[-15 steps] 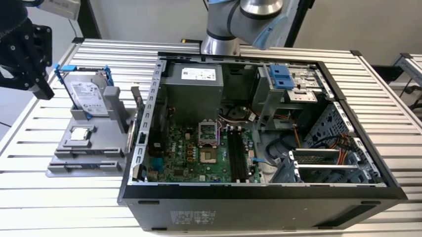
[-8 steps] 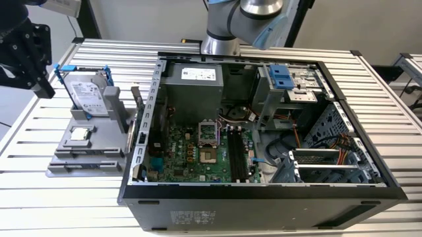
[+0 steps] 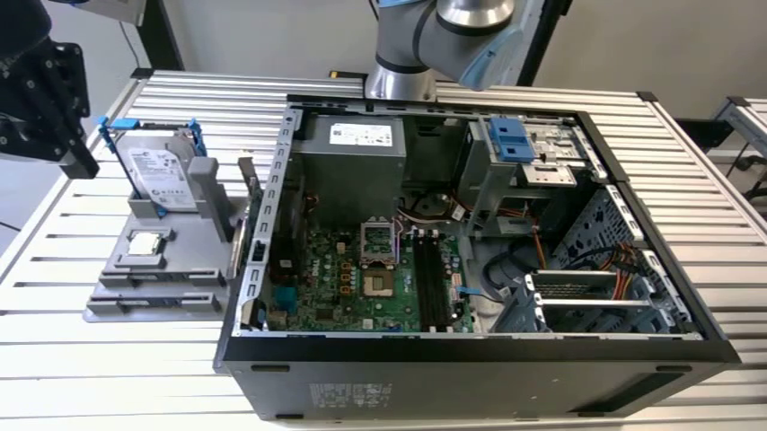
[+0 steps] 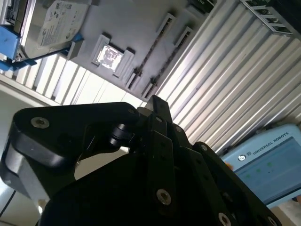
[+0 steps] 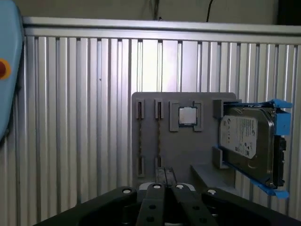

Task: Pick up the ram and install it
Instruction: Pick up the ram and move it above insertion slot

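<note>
The black two-fingered gripper (image 5: pixel 166 173) hangs high over the grey plastic parts holder (image 3: pixel 180 269), which sits near the exterior view's left edge of the ribbed aluminium table (image 3: pixel 120 377). Its fingers are pressed together with nothing between them. The ram, a long thin circuit-board stick, I cannot pick out for certain. In the first wrist view two thin dark strips (image 5: pixel 140 136) run edge-on in the holder's narrow slots, at the end away from the silver box-shaped hard drive (image 5: pixel 247 136), with the small square silver processor chip (image 5: pixel 188 115) between; one of them may be it. I cannot tell whether a stick already stands in the long black slots (image 3: pixel 429 278) of the green motherboard (image 3: pixel 330 278), inside the open black computer case (image 3: pixel 480 355) at the table's middle. I judge the work to be at the approach to the pick. A grasp here would call for the fingers parted, lined up across the stick's thin edge and lowered squarely. The drive and the grey power supply (image 3: pixel 348 175) each carry a white printed label, the print too small to tell. The pale blue control pendant (image 4: pixel 268 165) shows a maker's name.
</note>
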`<move>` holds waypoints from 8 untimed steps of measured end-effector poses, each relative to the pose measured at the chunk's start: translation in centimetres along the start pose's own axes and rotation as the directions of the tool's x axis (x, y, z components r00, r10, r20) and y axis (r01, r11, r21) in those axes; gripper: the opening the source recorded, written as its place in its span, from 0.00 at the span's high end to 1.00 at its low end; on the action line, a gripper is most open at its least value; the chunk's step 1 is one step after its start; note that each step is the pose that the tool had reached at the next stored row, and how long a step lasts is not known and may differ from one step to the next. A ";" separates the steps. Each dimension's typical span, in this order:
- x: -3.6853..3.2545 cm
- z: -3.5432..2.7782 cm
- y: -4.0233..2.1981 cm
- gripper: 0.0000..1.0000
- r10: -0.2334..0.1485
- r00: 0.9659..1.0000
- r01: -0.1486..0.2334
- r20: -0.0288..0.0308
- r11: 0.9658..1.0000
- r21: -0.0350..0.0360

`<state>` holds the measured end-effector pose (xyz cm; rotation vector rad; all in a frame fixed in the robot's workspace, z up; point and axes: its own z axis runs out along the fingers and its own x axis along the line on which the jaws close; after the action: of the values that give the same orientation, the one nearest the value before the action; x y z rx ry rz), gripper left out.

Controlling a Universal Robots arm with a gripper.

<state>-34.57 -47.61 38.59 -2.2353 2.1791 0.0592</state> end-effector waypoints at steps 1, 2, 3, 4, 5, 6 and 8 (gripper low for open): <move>0.00 0.00 0.00 1.00 -0.004 1.000 0.004 0.000 1.000 0.000; 0.00 0.00 0.00 1.00 -0.008 1.000 0.008 0.000 1.000 0.000; 0.00 0.00 0.00 1.00 -0.010 1.000 0.010 0.000 1.000 0.000; 0.00 0.00 0.00 1.00 -0.011 1.000 0.011 0.000 1.000 -0.001; 0.00 0.00 0.00 1.00 -0.011 1.000 0.011 0.000 1.000 0.000; 0.00 0.00 0.00 1.00 -0.011 1.000 0.011 0.000 1.000 0.000; 0.00 0.01 -0.01 1.00 -0.011 1.000 0.011 0.000 1.000 0.000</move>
<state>-34.56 -47.61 38.58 -2.2472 2.1662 0.0584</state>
